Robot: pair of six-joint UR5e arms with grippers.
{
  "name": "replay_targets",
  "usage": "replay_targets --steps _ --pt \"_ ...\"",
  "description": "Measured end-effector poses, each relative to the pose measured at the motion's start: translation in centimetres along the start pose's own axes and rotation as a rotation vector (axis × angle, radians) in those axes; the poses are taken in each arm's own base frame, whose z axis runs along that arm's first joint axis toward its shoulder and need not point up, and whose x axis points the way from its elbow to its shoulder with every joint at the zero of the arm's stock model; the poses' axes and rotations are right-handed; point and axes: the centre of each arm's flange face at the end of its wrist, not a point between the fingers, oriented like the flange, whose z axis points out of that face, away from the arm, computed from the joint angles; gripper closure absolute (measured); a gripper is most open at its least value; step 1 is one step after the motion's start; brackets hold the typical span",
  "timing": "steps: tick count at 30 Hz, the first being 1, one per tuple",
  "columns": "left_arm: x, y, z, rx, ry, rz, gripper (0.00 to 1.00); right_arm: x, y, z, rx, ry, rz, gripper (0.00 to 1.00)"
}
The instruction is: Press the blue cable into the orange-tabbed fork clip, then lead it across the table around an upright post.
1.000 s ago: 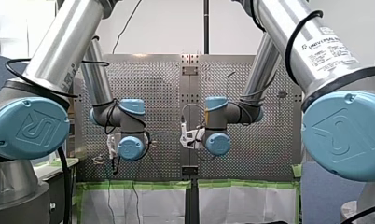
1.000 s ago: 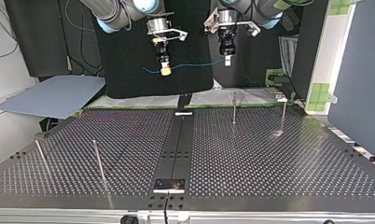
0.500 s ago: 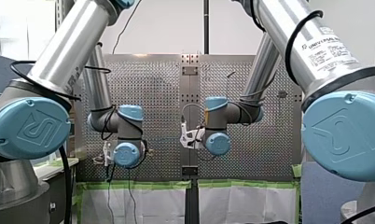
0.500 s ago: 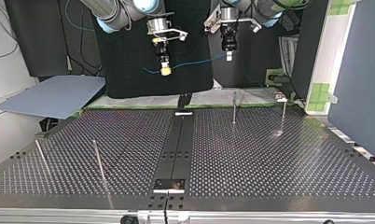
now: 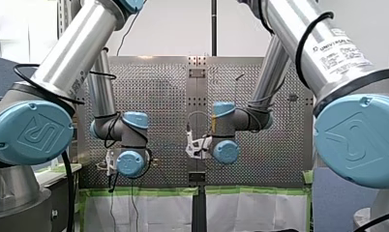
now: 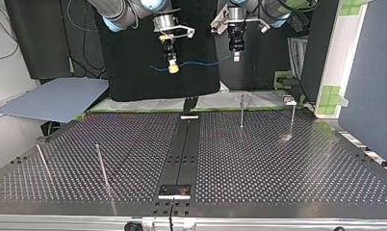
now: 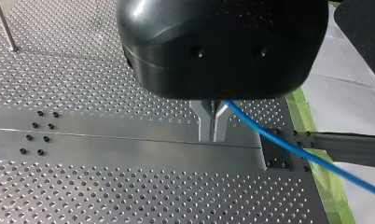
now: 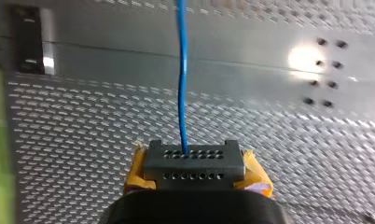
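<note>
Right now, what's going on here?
Both arms hold the blue cable in the air, over the far side of the table in the top view. My left end effector is shut on one part of it. My right end effector, with yellow pads, is shut on another, and a short end hangs past it. The cable touches neither the perforated table nor any upright post. It is not yet routed.
</note>
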Motion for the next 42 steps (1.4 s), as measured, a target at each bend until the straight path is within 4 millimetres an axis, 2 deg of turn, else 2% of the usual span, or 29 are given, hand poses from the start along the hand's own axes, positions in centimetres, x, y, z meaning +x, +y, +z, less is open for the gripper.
replay_targets --steps 4,7,22,27,32,39,42 --pt "0.0 0.0 0.0 0.0 0.0 0.0 0.99 -1.6 -0.7 -1.2 0.022 -0.061 -0.021 1.0" --pt "0.0 0.0 0.0 0.0 0.0 0.0 0.99 -2.1 -0.8 -1.6 0.028 -0.093 -0.03 1.0" --pt "0.0 0.1 -0.1 0.0 0.003 0.004 0.99 -2.3 -0.6 -1.8 0.028 -0.12 -0.039 1.0" --pt "-0.4 1.6 -0.6 -0.001 0.035 0.053 0.99 -0.4 0.7 -0.4 -0.03 -0.103 -0.015 1.0" --pt "-1.2 2.9 -0.6 -0.001 0.06 0.067 0.99 1.8 1.5 0.1 -0.045 -0.096 0.03 1.0" --pt "-3.5 4.1 1.0 -0.002 0.062 -0.013 0.99 5.4 1.8 0.5 -0.01 -0.054 0.088 1.0" --pt "-4.6 4.4 1.9 0.002 0.052 -0.042 0.99 7.7 2.0 1.4 -0.008 -0.009 0.105 1.0"
